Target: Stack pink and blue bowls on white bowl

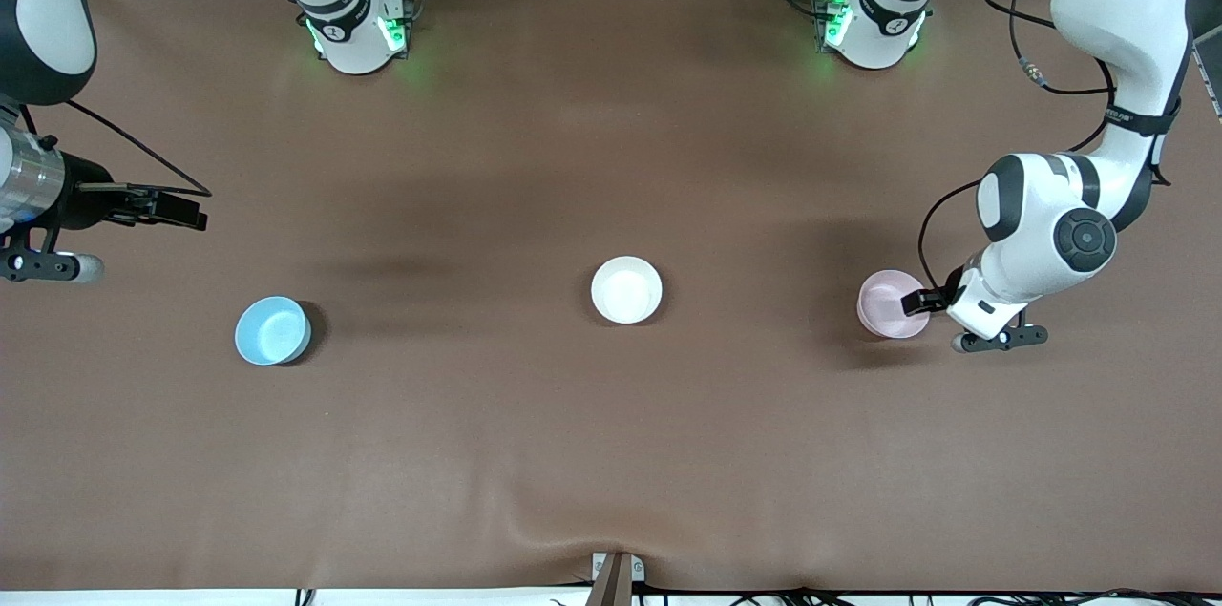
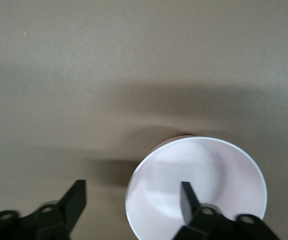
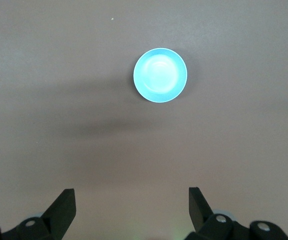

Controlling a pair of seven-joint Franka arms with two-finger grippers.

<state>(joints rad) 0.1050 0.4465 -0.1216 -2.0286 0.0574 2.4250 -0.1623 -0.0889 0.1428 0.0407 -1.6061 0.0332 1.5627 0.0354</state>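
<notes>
Left wrist view showed the left pincer spread astride the rim of the pink bowl, one finger inside the bowl and the other outside its wall, so a squeeze would likely pinch that wall for lifting; no grip was yet evident. That bowl sat toward the left arm's end of the tabletop. The white bowl rested at the tabletop's middle, presumably as the base of the stack, with nothing in it. The blue bowl lay toward the right arm's end. The right pincer waited spread and empty, up over that end near the blue bowl.
</notes>
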